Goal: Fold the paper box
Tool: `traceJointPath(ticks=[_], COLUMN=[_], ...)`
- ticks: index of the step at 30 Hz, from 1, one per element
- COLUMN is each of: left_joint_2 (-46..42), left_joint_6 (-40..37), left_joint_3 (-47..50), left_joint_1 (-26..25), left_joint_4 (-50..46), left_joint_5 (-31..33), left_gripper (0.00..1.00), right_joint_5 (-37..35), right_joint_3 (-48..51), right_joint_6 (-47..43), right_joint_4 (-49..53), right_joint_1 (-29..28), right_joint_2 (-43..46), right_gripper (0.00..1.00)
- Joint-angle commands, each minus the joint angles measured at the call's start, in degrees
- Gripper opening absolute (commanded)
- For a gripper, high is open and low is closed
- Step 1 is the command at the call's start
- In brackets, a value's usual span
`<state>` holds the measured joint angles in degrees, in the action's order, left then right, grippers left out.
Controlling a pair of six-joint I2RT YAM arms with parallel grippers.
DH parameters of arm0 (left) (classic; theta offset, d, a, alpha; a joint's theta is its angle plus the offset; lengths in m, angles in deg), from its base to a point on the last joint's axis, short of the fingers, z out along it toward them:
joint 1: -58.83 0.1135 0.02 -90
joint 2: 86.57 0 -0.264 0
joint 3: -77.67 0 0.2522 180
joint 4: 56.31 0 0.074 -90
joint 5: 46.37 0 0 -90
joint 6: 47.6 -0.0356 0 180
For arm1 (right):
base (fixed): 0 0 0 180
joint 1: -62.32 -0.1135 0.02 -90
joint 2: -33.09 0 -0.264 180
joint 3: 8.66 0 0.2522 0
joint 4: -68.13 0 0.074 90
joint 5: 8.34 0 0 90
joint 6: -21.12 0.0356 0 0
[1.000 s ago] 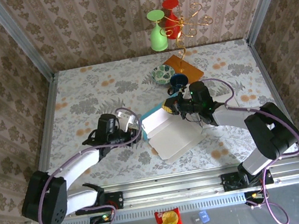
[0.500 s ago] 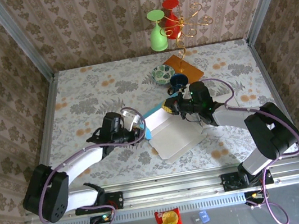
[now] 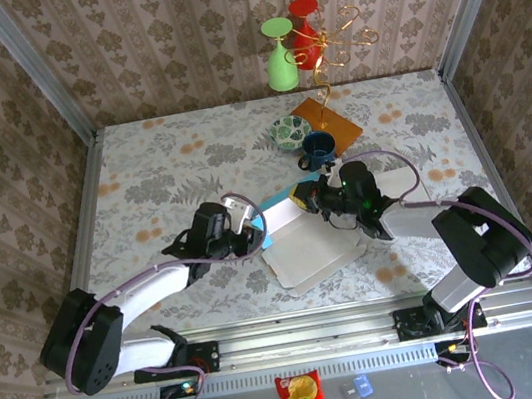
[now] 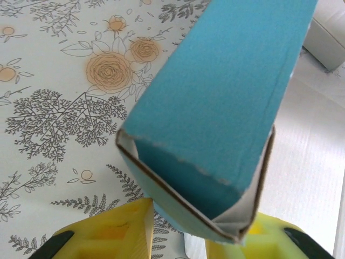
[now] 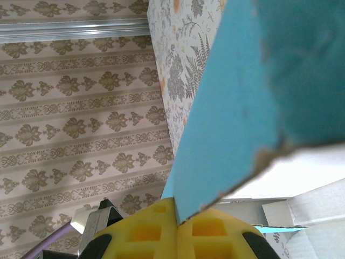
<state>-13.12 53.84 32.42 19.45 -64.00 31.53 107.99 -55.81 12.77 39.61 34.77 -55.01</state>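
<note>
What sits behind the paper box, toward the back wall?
A dark blue cup, a patterned dish and an orange mat carrying a gold wire stand. The right claw hides the back right part of the paper box.

A robot test cell dressed up as a home: damask wallpaper panels [image 3: 169, 33] fixed between bare aluminium posts [image 3: 32, 66] wall in a counter [image 3: 159, 166] under a floral cover, with the left arm [image 3: 148, 284] and right arm [image 3: 473, 227] bolted to a metal rail [image 3: 308, 335] at its near edge
</note>
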Motion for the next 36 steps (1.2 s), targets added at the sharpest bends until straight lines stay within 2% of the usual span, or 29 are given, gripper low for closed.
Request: traceJointPath(ticks=[1, 8, 17, 25, 29, 36], left_joint_2=[0.56, 0.55, 1.89, 5.35, 6.44, 5.67], left_joint_6=[2.65, 6.72, 17.86, 24.18, 24.77, 24.09], left_joint_3=[0.62, 0.90, 1.30, -0.99, -1.98, -2.17], left_joint_1=[-1.22, -3.90, -7.64, -9.53, -10.36, -11.42], left_joint_4=[1.36, 0.72, 0.48, 0.41, 1.18, 3.68], left_joint_5=[5.23, 13.05, 25.36, 29.90, 30.53, 30.99], left_gripper=[0.30, 0.30, 0.30, 0.30, 0.29, 0.19], right_joint_5=[-1.75, -3.42, -5.89, -6.97, -7.73, -9.42], right_joint_3=[1.65, 2.00, 2.53, 2.25, 2.27, 1.66], right_joint_6=[-0.20, -0.35, 1.11, 1.98, 2.64, 4.00], right_joint_4=[-0.43, -0.34, -0.35, 1.14, 2.16, 6.73], right_joint_1=[-1.27, -2.32, -3.65, -4.18, -4.44, -4.71], right_joint_2=[1.09, 2.40, 3.74, 4.08, 4.07, 4.36], right_gripper=[0.00, 0.00, 0.00, 0.00, 0.00, 0.00])
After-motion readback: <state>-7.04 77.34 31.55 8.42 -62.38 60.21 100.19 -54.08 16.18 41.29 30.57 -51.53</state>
